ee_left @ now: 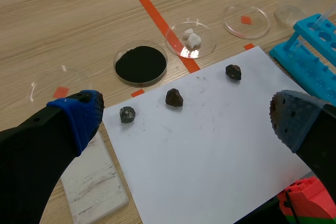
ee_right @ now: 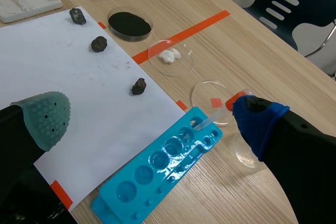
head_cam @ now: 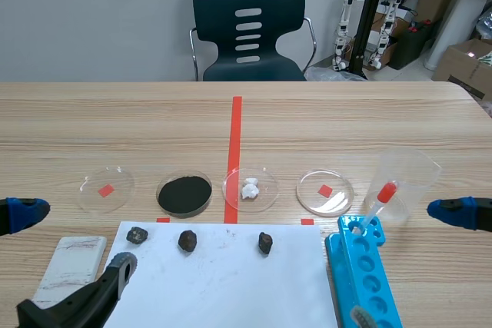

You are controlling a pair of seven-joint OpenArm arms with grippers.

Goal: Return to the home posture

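My left gripper (ee_left: 184, 115) hangs open by the left edge of the white paper sheet (ee_left: 210, 145), with nothing between its fingers; one blue pad (head_cam: 23, 213) shows at the table's left side in the scene view. My right gripper (ee_right: 152, 116) is open too and holds nothing. It hovers over the paper's corner and the blue tube rack (ee_right: 157, 166), and its blue pad (head_cam: 453, 211) shows at the right side. Three dark rocks (head_cam: 187, 240) lie in a row along the paper's far edge.
Beyond the paper stand a dish of black powder (head_cam: 184, 193), a dish with white lumps (head_cam: 250, 188) and two empty dishes (head_cam: 106, 188). A dropper (head_cam: 379, 205) leans in the rack beside a clear beaker (head_cam: 407, 182). A white tile (head_cam: 73, 266) lies left. A chair (head_cam: 250, 28) stands behind.
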